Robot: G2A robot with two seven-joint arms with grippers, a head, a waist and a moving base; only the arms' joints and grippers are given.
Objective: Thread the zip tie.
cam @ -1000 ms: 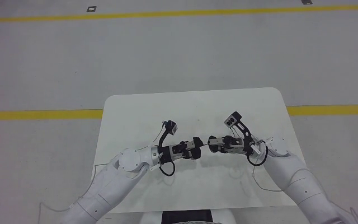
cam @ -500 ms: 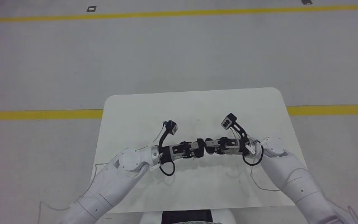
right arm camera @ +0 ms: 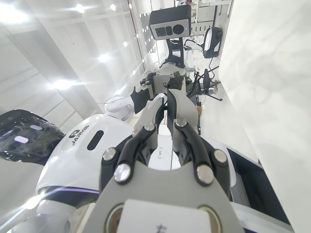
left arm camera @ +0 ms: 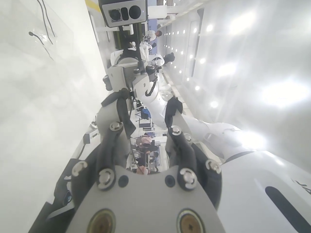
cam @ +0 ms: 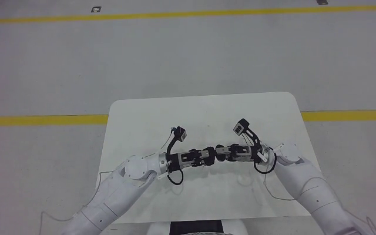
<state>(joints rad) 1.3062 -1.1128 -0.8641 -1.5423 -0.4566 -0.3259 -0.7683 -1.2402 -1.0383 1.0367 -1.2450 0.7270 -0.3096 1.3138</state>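
Both are met tip to tip over table [cam: 176,117] ctr: left gripper [left arm camera: 144,101], fingers spread wide; right gripper [right arm camera: 166,103], fingers narrowed, contents can't be told.

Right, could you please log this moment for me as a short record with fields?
table: white, rounded corners
left gripper: above the table's middle, jaws apart
right gripper: facing the left gripper tip to tip, jaws nearly together
contact: cannot tell whether the two grippers touch
spare ties: black, lying on the table, apart from both grippers
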